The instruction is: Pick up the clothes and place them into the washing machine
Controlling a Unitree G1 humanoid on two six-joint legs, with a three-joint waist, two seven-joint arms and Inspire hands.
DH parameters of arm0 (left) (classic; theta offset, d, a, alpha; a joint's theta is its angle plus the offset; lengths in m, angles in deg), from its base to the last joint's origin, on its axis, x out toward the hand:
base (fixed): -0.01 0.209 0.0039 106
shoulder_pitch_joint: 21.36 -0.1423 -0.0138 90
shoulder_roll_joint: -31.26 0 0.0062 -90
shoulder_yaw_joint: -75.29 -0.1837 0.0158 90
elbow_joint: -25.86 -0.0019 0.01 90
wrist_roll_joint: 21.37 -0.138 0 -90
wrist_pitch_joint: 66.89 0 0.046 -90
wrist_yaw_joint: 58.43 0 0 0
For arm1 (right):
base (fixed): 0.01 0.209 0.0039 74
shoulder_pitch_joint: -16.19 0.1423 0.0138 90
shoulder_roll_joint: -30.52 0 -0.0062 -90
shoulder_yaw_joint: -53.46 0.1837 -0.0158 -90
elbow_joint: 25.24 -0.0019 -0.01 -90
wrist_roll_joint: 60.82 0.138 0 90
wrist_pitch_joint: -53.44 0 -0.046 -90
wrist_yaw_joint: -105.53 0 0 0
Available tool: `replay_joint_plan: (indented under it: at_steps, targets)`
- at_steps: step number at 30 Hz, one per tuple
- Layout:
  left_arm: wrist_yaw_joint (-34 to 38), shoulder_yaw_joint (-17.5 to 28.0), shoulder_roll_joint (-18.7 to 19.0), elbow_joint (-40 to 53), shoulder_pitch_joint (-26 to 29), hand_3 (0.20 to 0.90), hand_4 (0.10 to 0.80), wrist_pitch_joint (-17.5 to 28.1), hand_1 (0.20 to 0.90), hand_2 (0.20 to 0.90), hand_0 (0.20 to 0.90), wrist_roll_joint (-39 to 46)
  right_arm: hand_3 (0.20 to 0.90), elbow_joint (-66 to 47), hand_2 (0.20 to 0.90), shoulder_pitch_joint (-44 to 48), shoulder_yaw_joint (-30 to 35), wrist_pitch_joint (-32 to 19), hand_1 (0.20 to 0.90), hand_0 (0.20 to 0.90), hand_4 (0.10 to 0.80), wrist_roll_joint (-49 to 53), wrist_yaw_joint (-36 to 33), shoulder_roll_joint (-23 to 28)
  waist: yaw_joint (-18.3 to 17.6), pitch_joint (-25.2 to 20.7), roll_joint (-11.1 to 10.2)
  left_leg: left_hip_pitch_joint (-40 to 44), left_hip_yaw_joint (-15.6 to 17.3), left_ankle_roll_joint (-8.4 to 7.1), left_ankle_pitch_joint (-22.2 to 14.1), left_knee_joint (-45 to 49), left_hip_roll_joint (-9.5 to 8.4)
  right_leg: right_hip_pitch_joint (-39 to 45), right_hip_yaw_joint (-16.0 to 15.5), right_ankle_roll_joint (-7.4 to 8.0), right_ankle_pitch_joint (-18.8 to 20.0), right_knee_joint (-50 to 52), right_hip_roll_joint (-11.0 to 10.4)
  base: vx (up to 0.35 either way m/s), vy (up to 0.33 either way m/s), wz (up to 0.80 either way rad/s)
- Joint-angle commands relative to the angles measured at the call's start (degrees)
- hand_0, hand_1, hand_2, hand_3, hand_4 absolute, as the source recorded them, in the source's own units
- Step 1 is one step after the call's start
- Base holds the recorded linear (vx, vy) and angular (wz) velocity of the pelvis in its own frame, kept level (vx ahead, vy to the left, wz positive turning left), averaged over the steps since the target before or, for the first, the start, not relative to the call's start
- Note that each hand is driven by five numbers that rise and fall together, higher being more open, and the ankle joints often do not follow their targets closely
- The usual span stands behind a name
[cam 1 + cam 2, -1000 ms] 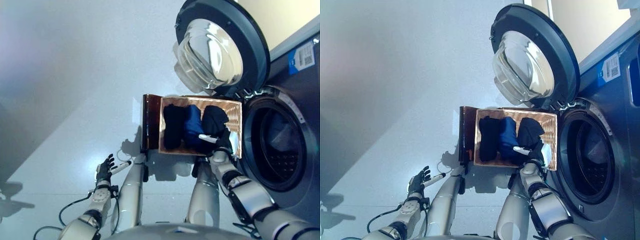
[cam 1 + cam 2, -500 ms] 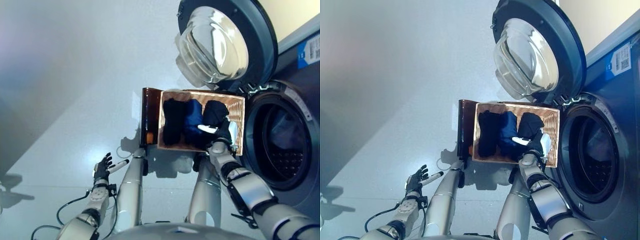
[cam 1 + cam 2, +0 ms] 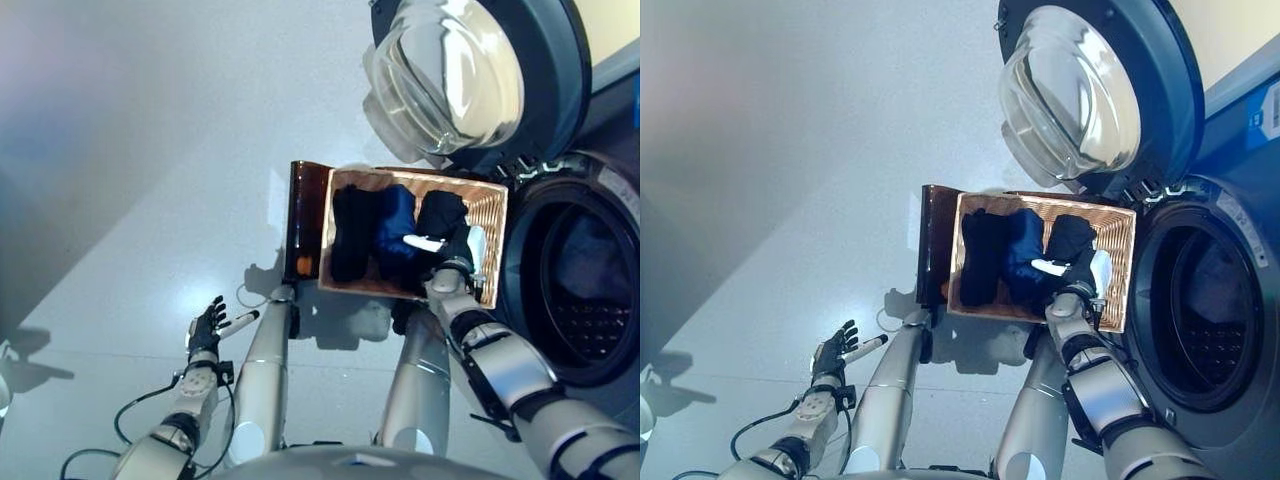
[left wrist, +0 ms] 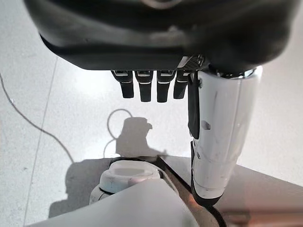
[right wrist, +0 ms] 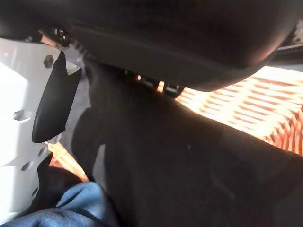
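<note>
A shallow wicker basket rests on a low dark brown box beside the washing machine. In it lie a black garment, a blue garment and another black garment. My right hand is inside the basket, on the black garment nearest the machine, with its white-covered thumb standing out over the blue one. In the right wrist view the black cloth lies right under the hand, with blue cloth beside it. My left hand hangs open and empty over the floor, far left of the basket.
The washing machine's round door stands open above the basket. The dark drum opening is just right of the basket. Pale glossy floor spreads to the left.
The camera has shifted. My right hand has stayed in the basket on the right-hand black garment, a little deeper over it. My left hand has not moved.
</note>
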Motion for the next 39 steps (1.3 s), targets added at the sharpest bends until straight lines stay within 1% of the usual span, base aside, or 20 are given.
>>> replay_joint_plan:
  at_steps: [1,3,4,6,7,8,10,21,22,23,25,26,27,28,32,33,34,35,36,39]
  targets:
    - [0.5,1.7,3.9,1.7,-3.8,0.9,0.8,2.4,0.9,0.9,0.9,2.0,0.9,-0.4,0.9,2.9,-1.0,-2.0,0.9,0.9,0.8,1.4,-1.0,4.3,1.4,-1.9,1.5,-0.7,4.3,-1.71,-7.9,9.4,2.83,-1.1,6.1,1.5,11.6,-5.0,-0.1,-0.102,0.026,0.05]
    - [0.4,1.7,4.0,2.4,-3.9,0.9,0.8,2.4,0.9,0.9,0.9,2.1,0.9,-0.4,0.9,3.3,-1.2,-2.0,0.9,0.9,0.8,1.4,-0.9,4.2,1.3,-1.8,1.5,-1.6,4.4,-1.33,-5.6,8.5,2.36,-1.9,6.1,0.94,13.8,-6.1,-0.1,-0.052,0.017,0.02]
    - [0.4,1.6,3.9,2.5,-4.2,0.9,0.8,2.5,0.9,0.9,0.9,2.1,0.9,0.1,0.9,3.3,-1.3,-2.0,0.9,0.9,0.8,1.4,-0.8,4.3,1.6,-1.8,1.7,-1.1,4.3,-1.47,-8.0,9.6,2.52,-1.7,6.5,1.4,11.5,-4.8,0.1,0.095,-0.007,-0.03]
    - [0.2,1.8,3.9,2.9,-4.3,0.9,0.8,2.4,0.9,0.9,0.9,2.2,0.9,0.6,0.9,3.6,-1.6,-1.8,0.9,0.9,0.8,1.4,-0.6,4.4,1.6,-1.8,1.8,-1.4,4.3,-1.39,-8.2,9.9,2.46,-1.9,6.5,1.42,11.4,-4.5,0.2,0.001,0.005,-0.05]
    - [0.1,1.9,4.0,2.9,-4.1,0.9,0.8,2.4,0.9,0.9,0.9,2.1,0.9,0.9,0.9,4.0,-1.7,-1.8,0.9,0.9,0.8,1.3,-0.4,4.5,1.5,-1.6,1.8,-1.9,4.5,-1.16,-5.8,8.8,2.14,-2.2,6.4,0.96,13.7,-6.0,-0.1,0.0,0.006,-0.05]
    - [0.0,2.0,4.1,2.8,-4.2,0.9,0.8,2.4,0.9,0.9,0.9,2.0,0.848,1.2,0.848,4.0,-1.8,-1.7,0.848,0.848,0.763,1.4,-0.1,4.4,1.6,-1.7,1.9,-1.5,4.3,-1.39,-8.2,10.1,2.47,-2.0,6.7,1.43,11.3,-4.4,0.1,0.002,0.002,-0.03]
    - [0.0,2.2,4.2,2.9,-4.2,0.9,0.8,2.3,0.9,0.9,0.9,2.0,0.2,1.4,0.2,4.2,-2.1,-1.6,0.2,0.2,0.3,1.3,0.2,4.5,1.7,-1.8,1.9,-1.6,4.4,-1.34,-8.3,10.2,2.42,-2.2,6.7,1.41,11.2,-4.2,0.1,0.049,-0.008,0.0]
    - [-0.3,2.6,4.3,4.6,-4.8,0.9,0.8,2.2,0.9,0.9,0.9,1.3,0.2,3.1,0.2,4.7,-2.7,-1.0,0.2,0.2,0.3,0.3,0.3,4.2,2.1,-1.9,1.8,-1.3,4.3,-0.96,-8.5,10.0,1.89,-2.2,7.0,1.58,11.2,-4.0,0.1,-0.008,0.001,-0.01]
    - [-0.3,2.7,4.3,4.7,-4.7,0.9,0.8,2.2,0.9,0.9,0.9,1.3,0.2,3.1,0.2,4.8,-2.7,-0.9,0.2,0.2,0.3,0.3,0.3,4.2,2.0,-1.9,1.7,-1.9,4.5,-0.69,-6.1,8.8,1.56,-2.4,6.8,1.1,13.6,-5.6,-0.1,0.0,0.0,0.0]
    - [-0.3,2.7,4.4,4.8,-4.9,0.9,0.8,2.2,0.9,0.9,0.9,1.2,0.2,3.1,0.2,4.7,-2.7,-0.9,0.2,0.2,0.3,0.1,0.2,4.2,2.1,-2.1,1.8,-1.3,4.3,-0.92,-8.5,9.8,1.8,-2.0,7.0,1.6,11.3,-4.3,0.0,0.0,0.0,0.0]
    - [-0.3,2.8,4.5,4.7,-4.8,0.9,0.8,2.2,0.9,0.9,0.9,1.0,0.2,3.3,0.2,4.7,-2.7,-0.9,0.2,0.2,0.3,0.1,0.2,4.3,2.2,-2.2,1.8,-1.1,4.4,-0.9,-8.4,9.6,1.8,-1.9,7.0,1.62,11.3,-4.3,0.0,-0.003,0.005,0.07]
    - [-0.3,3.0,4.5,4.7,-4.8,0.9,0.8,2.2,0.9,0.9,0.9,1.0,0.2,3.3,0.2,4.8,-2.6,-0.9,0.2,0.2,0.3,0.1,0.2,4.3,2.0,-2.1,1.8,-1.6,4.5,-0.66,-6.1,8.5,1.54,-2.1,6.8,1.14,13.6,-5.9,-0.1,-0.099,0.019,0.08]
    - [-0.2,3.0,4.6,4.7,-4.7,0.9,0.8,2.2,0.9,0.9,0.9,1.0,0.2,3.3,0.2,4.8,-2.6,-0.9,0.2,0.2,0.3,0.0,0.2,4.3,2.0,-2.2,1.7,-1.6,4.5,-0.67,-6.1,8.5,1.54,-2.1,6.8,1.15,13.6,-5.9,-0.2,0.0,0.003,0.04]
    - [-0.2,3.0,4.6,4.7,-4.8,0.9,0.8,2.3,0.9,0.9,0.9,0.9,0.2,3.3,0.2,4.7,-2.6,-0.8,0.2,0.2,0.3,0.0,0.3,4.4,2.2,-2.4,1.8,-1.0,4.3,-0.86,-8.3,9.4,1.76,-1.8,6.9,1.64,11.4,-4.5,0.0,0.092,-0.015,0.02]
    - [-0.3,3.1,4.5,4.6,-4.7,0.9,0.8,2.2,0.9,0.9,0.9,0.8,0.2,3.2,0.2,4.3,-2.5,-0.9,0.2,0.2,0.3,0.0,0.5,4.4,2.1,-2.5,1.8,-1.1,4.3,-0.75,-8.2,9.3,1.7,-1.9,7.1,1.59,11.5,-4.5,0.2,-0.002,0.001,0.0]
    - [-0.3,3.1,4.5,4.6,-4.6,0.9,0.8,2.2,0.9,0.9,0.9,0.8,0.2,3.2,0.2,4.4,-2.4,-0.9,0.2,0.2,0.3,0.0,0.5,4.4,2.0,-2.4,1.7,-1.6,4.5,-0.53,-5.9,8.3,1.45,-2.2,6.9,1.11,13.7,-6.0,0.0,0.0,0.0,0.0]
    - [-0.3,3.1,4.5,4.7,-4.8,0.9,0.8,2.2,0.9,0.9,0.9,0.9,0.2,3.0,0.2,4.2,-2.4,-0.9,0.2,0.2,0.3,0.0,0.5,4.4,2.1,-2.5,1.8,-1.0,4.4,-0.77,-8.2,9.2,1.74,-1.9,7.2,1.57,11.6,-4.7,0.2,0.0,0.0,0.0]
    - [-0.3,3.1,4.5,4.7,-4.8,0.9,0.8,2.2,0.9,0.9,0.9,0.9,0.2,3.0,0.2,4.2,-2.4,-0.9,0.2,0.2,0.3,0.0,0.5,4.4,2.1,-2.5,1.8,-1.0,4.4,-0.77,-8.2,9.2,1.74,-1.9,7.2,1.57,11.6,-4.7,0.2,0.0,0.0,0.0]
    - [-0.4,3.3,4.6,4.4,-4.8,0.9,0.8,2.2,0.9,0.9,0.9,0.8,0.2,2.2,0.2,4.0,-2.2,-1.0,0.2,0.2,0.3,0.3,0.7,4.4,1.8,-2.4,1.5,-1.1,4.5,-0.55,-5.7,7.6,1.44,-1.9,6.9,1.12,14.1,-6.6,0.1,-0.094,0.014,0.0]
    - [-0.5,3.3,4.6,4.2,-4.8,0.9,0.8,2.2,0.9,0.9,0.9,0.9,0.2,1.0,0.2,3.1,-1.9,-1.4,0.2,0.2,0.3,0.6,1.1,4.4,1.6,-2.5,1.3,-0.3,4.6,-0.58,-5.4,6.6,1.53,-1.2,6.7,1.18,14.5,-7.6,0.1,-0.031,0.005,0.0]
